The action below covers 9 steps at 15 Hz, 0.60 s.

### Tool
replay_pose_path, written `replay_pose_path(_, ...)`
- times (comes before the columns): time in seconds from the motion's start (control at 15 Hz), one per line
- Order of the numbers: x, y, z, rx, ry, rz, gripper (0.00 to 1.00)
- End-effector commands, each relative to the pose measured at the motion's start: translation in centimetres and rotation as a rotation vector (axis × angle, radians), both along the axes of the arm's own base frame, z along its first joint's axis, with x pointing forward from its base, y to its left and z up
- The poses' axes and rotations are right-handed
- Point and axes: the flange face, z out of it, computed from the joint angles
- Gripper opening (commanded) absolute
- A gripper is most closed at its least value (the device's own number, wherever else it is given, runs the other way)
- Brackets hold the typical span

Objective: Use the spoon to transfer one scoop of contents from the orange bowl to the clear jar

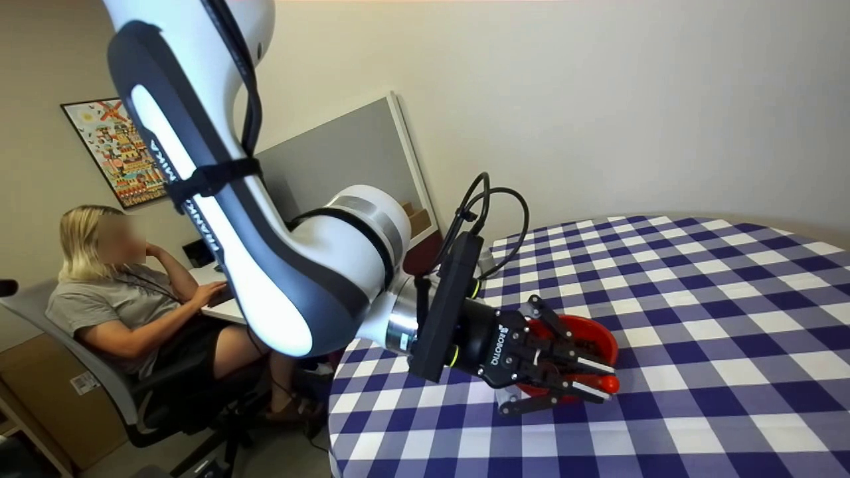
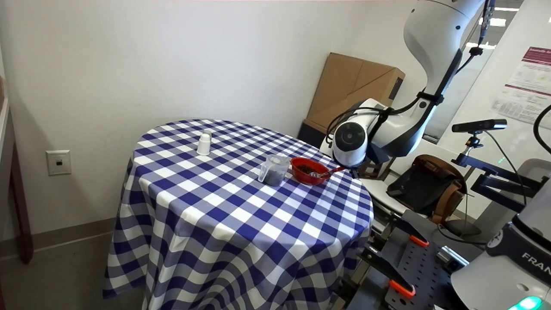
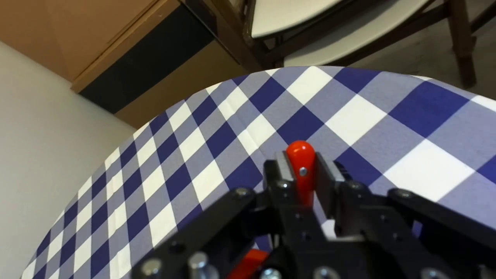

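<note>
The orange bowl (image 1: pixel 607 335) (image 2: pixel 313 179) stands on the table with the dark brown contents (image 2: pixel 304 168) in it. The spoon (image 2: pixel 336 170) leans over the bowl's rim. Its silver head rests in the contents and its red handle points outward. My gripper (image 1: pixel 595 378) (image 3: pixel 301 164) is beside the bowl, shut on the spoon's handle (image 3: pixel 301 155). The rounded handle end (image 1: pixel 609 384) sits at the fingertips. The spoon's head is hidden in the wrist view. The clear jar (image 2: pixel 277 163) stands beside the bowl. It looks dark low down; I cannot tell whether that is contents.
White cups (image 2: pixel 203 144) stand farther off on the round table with a checked cloth (image 2: pixel 241 215). The table edge is close to the bowl on the robot's side. A person (image 1: pixel 126 285) sits beyond the table. Cardboard boxes (image 2: pixel 353 86) and a chair with a bag (image 2: pixel 424 185) are near.
</note>
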Motion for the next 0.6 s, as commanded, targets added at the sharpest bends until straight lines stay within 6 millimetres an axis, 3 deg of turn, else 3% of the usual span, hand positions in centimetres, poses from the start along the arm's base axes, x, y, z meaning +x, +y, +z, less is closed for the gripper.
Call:
replay_pose_path(0.0, 1.7, 1.4, 0.7, 0.038, 0.024, -0.081, 0.06)
replay_pose_path(0.53, 4.6, 3.0, 0.8, 0.029, 0.056, -0.403, 0.07)
